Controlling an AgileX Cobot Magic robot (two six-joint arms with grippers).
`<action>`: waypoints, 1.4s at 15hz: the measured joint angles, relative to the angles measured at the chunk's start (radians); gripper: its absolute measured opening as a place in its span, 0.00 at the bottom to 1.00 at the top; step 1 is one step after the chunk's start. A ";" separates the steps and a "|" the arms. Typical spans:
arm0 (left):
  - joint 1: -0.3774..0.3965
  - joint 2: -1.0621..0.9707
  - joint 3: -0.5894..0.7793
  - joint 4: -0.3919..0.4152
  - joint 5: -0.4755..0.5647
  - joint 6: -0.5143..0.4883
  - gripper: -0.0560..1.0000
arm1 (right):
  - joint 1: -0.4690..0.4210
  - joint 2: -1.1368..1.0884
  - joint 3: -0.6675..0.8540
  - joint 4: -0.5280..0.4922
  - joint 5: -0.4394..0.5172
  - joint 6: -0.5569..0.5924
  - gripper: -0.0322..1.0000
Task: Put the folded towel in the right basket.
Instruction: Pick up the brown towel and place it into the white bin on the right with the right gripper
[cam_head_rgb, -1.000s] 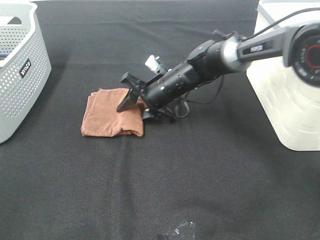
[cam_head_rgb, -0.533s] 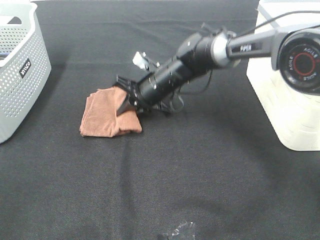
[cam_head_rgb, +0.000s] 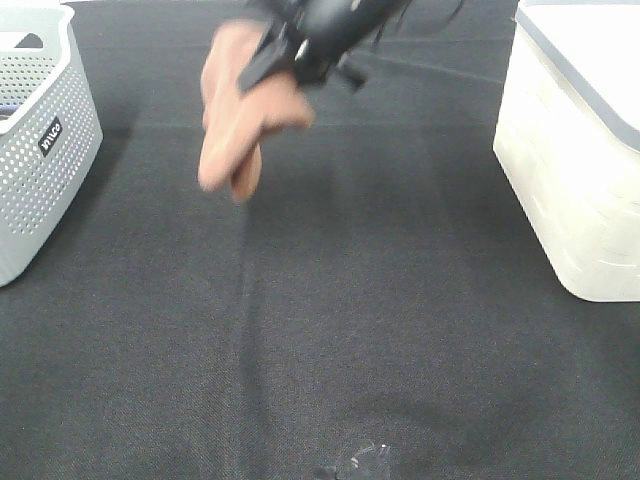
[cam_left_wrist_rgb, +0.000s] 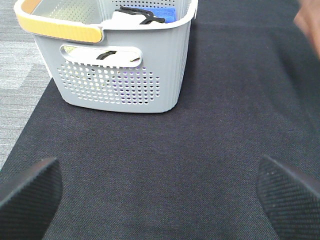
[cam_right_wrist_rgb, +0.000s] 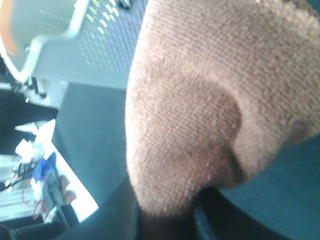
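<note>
The brown folded towel (cam_head_rgb: 238, 110) hangs in the air at the top of the exterior view, held by my right gripper (cam_head_rgb: 285, 52), which is shut on its upper edge. The towel fills the centre and right of the right wrist view (cam_right_wrist_rgb: 200, 100). The right basket (cam_head_rgb: 575, 150), a cream bin with a grey rim, stands at the right edge, well to the right of the towel. My left gripper (cam_left_wrist_rgb: 160, 192) is open; its two dark fingertips (cam_left_wrist_rgb: 30, 187) show over bare black cloth, holding nothing.
A grey perforated basket (cam_head_rgb: 35, 130) stands at the left edge; in the left wrist view (cam_left_wrist_rgb: 120, 75) it holds dark and blue items and has a yellow handle. A black cloth (cam_head_rgb: 330, 330) covers the table. A small shiny scrap (cam_head_rgb: 362, 462) lies at the front edge.
My right gripper closed on the towel where it lay on the cloth and lifted it high off the table, toward the top of the view. The towel now dangles.
</note>
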 joint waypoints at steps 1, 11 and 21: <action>0.000 0.000 0.000 0.000 0.000 0.000 0.98 | -0.031 -0.020 -0.042 -0.001 0.010 0.023 0.22; 0.000 0.000 0.000 -0.001 0.000 0.000 0.98 | -0.592 -0.389 0.033 -0.670 0.018 0.177 0.22; 0.000 0.000 0.000 -0.001 0.000 0.000 0.98 | -0.605 -0.275 0.164 -0.788 0.028 0.197 0.85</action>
